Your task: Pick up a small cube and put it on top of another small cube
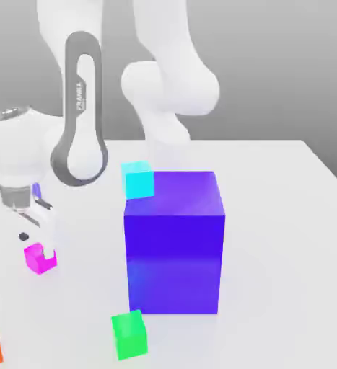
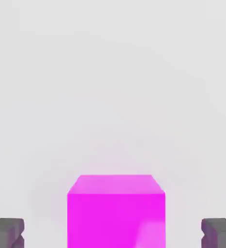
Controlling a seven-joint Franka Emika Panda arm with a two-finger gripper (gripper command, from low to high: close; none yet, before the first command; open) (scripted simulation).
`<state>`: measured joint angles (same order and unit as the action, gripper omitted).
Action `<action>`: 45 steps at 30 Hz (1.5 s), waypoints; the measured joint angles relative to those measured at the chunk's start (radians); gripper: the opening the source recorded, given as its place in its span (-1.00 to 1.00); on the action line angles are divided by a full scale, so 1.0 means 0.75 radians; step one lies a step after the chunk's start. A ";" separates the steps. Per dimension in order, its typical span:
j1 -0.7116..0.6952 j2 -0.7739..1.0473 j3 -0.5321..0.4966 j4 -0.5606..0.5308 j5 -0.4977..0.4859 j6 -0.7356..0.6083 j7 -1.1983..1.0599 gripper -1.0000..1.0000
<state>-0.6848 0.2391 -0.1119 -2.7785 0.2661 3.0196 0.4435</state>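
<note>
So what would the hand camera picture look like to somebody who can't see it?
A bright magenta small cube sits on a plain white table, seen close up from the robot's hand. The open gripper has one dark grey fingertip on each side of the cube, with a clear gap between each tip and the cube.

Four small cubes [image 1: 40, 258], one big block [image 1: 174, 241].
</note>
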 joint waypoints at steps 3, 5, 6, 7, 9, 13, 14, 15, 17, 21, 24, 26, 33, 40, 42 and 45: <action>-0.056 0.081 0.060 0.012 0.025 0.064 -0.027 -1.00; -0.056 0.081 0.060 0.012 0.025 0.064 -0.027 -1.00; -0.057 0.081 0.060 0.012 0.024 0.064 -0.026 -1.00; -0.057 0.081 0.060 0.012 0.023 0.063 -0.025 -1.00; -0.064 0.092 0.068 0.013 0.024 0.072 -0.027 -1.00; -0.022 0.009 0.019 0.001 -0.013 0.008 0.009 -1.00; -0.007 -0.020 0.000 -0.004 -0.031 -0.014 0.024 -1.00; 0.009 -0.049 -0.021 -0.010 -0.056 -0.037 0.044 -1.00; 0.034 -0.107 -0.061 -0.023 -0.115 -0.081 0.089 -1.00; 0.063 -0.219 -0.125 -0.050 -0.250 -0.168 0.182 -1.00; 0.070 -0.274 -0.123 -0.014 -0.288 -0.218 0.213 -1.00; 0.086 -0.283 -0.108 0.019 -0.275 -0.236 0.159 -1.00; 0.142 -0.292 -0.047 0.114 -0.198 -0.281 -0.126 -1.00; 0.205 -0.300 0.012 0.207 -0.102 -0.324 -0.432 -1.00; 0.224 -0.303 0.029 0.234 -0.071 -0.337 -0.521 -1.00; 0.255 -0.300 0.050 0.255 -0.048 -0.353 -0.667 -1.00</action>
<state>-0.4938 0.0141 -0.0745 -2.5873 0.2301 2.7550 -0.0568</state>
